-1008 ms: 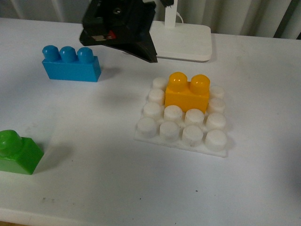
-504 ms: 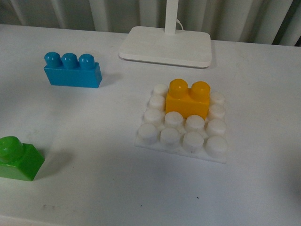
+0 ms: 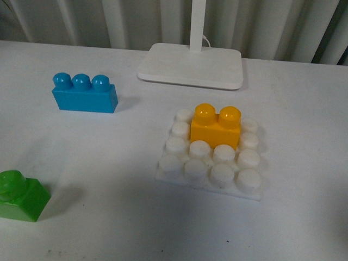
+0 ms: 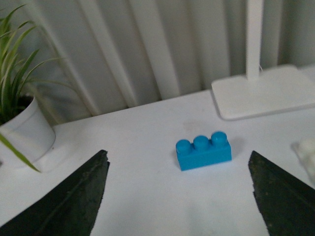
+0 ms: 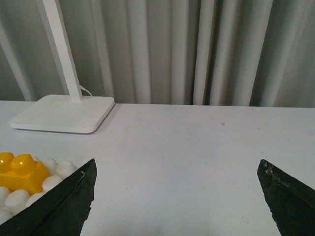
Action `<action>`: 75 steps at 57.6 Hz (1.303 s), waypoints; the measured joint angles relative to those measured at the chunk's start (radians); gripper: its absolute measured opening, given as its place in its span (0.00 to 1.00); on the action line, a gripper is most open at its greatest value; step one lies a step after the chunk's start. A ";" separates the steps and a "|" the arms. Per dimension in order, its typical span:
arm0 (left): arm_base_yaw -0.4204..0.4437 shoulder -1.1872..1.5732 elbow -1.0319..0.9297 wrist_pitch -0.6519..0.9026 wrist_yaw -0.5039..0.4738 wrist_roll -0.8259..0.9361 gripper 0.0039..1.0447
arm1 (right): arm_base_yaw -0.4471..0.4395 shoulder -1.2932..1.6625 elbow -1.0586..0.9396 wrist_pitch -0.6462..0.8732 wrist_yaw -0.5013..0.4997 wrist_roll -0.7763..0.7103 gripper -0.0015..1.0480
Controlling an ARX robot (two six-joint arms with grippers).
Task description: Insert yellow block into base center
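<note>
A: White surface [image 3: 109, 217], pale curtain folds behind it. Where is the yellow block [image 3: 216, 126]?

B: On the base [image 3: 212, 157], over its middle studs toward the far side, touching the plate and looking level from the front view. Neither arm shows there.

A: And the claws?

B: Left claw [image 4: 177, 196] is spread wide, nothing between its dark fingers; it looks down on the blue brick [image 4: 204, 150]. Right claw [image 5: 177, 196] is likewise released and empty, with the block and base at the edge of its picture.

A: What could go wrong?

B: I'd judge the block may only be resting on the studs, not pressed home. Glossy hard plastic slides easily, so a passing finger could tip it off. Whether it sits fully seated I cannot tell.

A: Textures?

B: Block: shiny orange-yellow, two domed studs. Base: matt white, flat, round pegs in a grid. Green brick [image 3: 20, 194] is slightly translucent; lamp foot [image 3: 190, 65] is smooth and rectangular.
</note>
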 joint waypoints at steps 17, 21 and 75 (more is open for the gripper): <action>0.132 -0.136 -0.148 0.037 0.095 -0.270 0.26 | 0.000 0.000 0.000 0.000 0.000 0.000 0.91; 0.154 -0.162 -0.166 0.034 0.114 -0.275 0.14 | 0.000 0.000 0.000 0.000 0.000 0.000 0.91; 0.299 -0.520 -0.286 -0.196 0.251 -0.292 0.03 | 0.000 0.000 0.000 0.000 0.000 0.000 0.91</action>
